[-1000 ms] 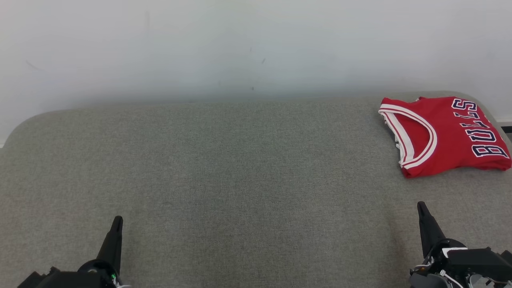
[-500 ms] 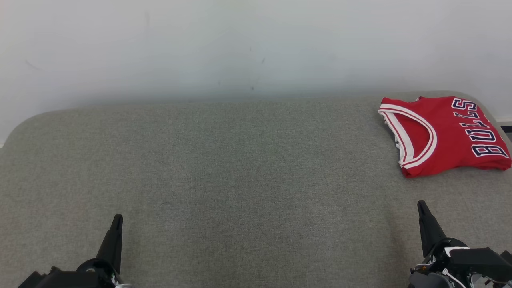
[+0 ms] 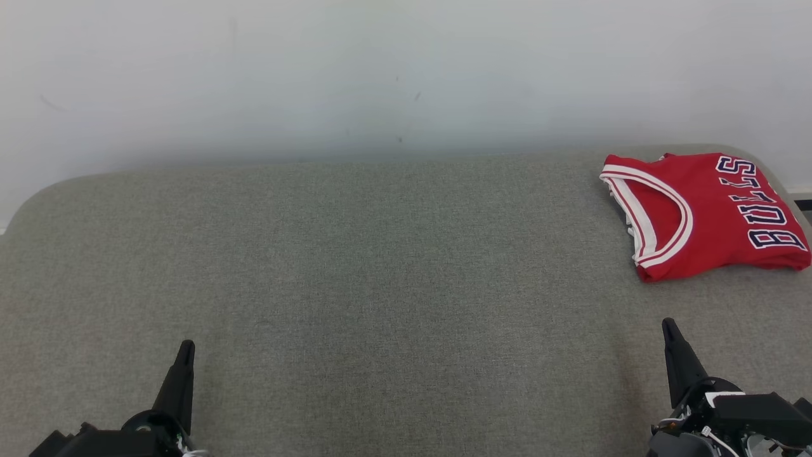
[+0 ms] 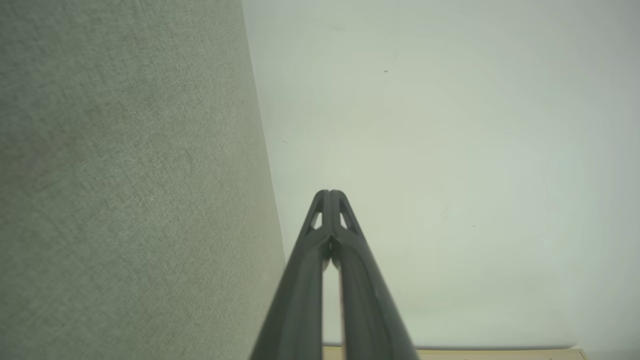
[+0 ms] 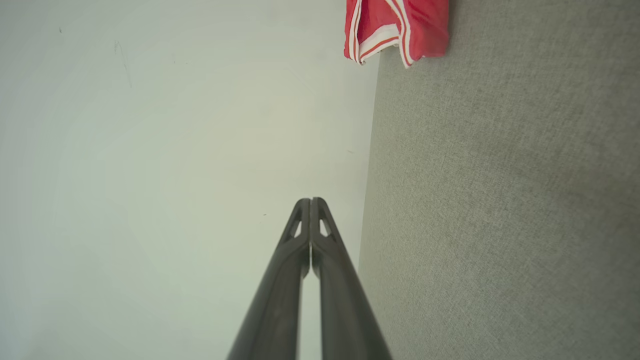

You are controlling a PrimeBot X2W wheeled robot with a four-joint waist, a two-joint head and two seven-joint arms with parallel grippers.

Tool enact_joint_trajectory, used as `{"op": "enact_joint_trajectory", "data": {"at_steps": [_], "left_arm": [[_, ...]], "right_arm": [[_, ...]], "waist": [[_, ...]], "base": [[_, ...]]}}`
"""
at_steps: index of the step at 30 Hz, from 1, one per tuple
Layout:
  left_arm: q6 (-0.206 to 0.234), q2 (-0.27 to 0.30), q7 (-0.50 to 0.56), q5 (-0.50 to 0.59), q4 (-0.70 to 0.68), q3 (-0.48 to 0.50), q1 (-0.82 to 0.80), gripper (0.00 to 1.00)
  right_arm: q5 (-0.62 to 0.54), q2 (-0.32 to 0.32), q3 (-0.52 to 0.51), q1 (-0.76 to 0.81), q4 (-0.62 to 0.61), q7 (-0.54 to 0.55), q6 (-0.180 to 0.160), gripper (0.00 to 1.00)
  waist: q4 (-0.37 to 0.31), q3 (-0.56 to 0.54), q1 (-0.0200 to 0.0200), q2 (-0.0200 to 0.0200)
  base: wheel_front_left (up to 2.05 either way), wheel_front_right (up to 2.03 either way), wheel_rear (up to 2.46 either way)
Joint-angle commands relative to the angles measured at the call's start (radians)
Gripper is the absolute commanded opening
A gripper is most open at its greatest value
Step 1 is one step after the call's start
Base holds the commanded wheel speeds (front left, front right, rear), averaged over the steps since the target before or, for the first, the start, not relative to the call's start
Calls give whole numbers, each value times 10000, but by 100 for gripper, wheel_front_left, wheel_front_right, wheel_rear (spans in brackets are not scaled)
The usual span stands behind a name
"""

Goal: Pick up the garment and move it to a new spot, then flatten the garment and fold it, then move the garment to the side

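The folded red garment (image 3: 704, 216) with dark letters lies at 2 o'clock on the grey fabric desk (image 3: 380, 285), near its far right corner and close to the white wall (image 3: 380, 76). Between the garment and both arms there is just bare grey fabric. The left gripper (image 3: 186, 346) is low at 7 o'clock and the right gripper (image 3: 667, 324) at 5 o'clock. Both point toward 12 o'clock, with fingers pressed together and nothing held.
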Motion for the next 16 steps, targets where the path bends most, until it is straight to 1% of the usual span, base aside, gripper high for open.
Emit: {"op": "enact_joint_trajectory", "data": {"at_steps": [1,16], "left_arm": [[-7,-9,33,-45,17,28,-110,0],[-7,-9,32,-46,16,27,-109,0]], "right_arm": [[-19,20,-21,-72,-16,28,-21,0],[-36,28,-35,-73,-15,27,-21,0]], "waist": [[0,0,1,-1],[0,0,1,-1]], "base": [[0,0,0],[0,0,0]]}}
